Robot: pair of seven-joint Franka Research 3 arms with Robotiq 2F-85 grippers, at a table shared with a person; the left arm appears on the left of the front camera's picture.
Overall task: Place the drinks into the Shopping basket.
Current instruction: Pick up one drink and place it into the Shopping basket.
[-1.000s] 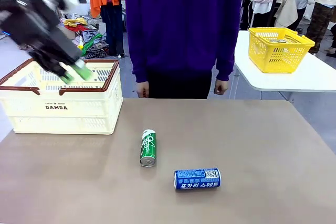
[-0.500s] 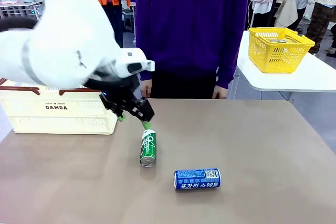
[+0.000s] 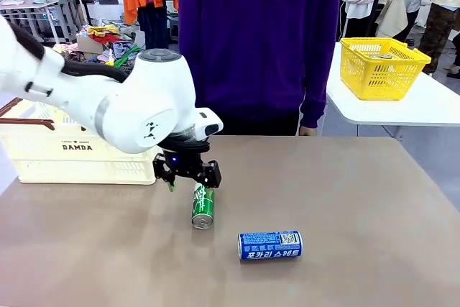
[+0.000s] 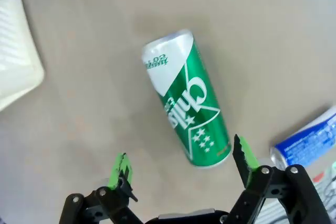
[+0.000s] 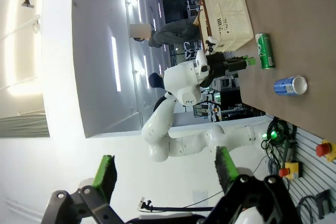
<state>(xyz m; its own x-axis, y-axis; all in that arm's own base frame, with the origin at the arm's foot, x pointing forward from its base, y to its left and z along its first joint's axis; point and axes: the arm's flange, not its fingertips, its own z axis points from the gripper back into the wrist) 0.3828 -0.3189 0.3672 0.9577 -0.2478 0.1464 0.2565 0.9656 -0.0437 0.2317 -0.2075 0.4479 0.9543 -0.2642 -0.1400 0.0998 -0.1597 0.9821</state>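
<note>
My left jaws have swung off the cream slotted plastic basket (image 3: 43, 159) and sit low over the slim green aluminium can (image 4: 186, 103), spread wide, empty. Grab is next; the blue aluminium can (image 3: 269, 245) waits on the desk (image 3: 345, 199).

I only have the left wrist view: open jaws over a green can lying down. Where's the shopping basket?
Observer: The Shopping basket stands left of the green can, on the table, apart from it.
Operator: Anyone near?
Observer: A person in a purple top stands at the table's far edge.
Operator: Any other basket?
Observer: A yellow basket sits on a separate white table, far right.
</note>
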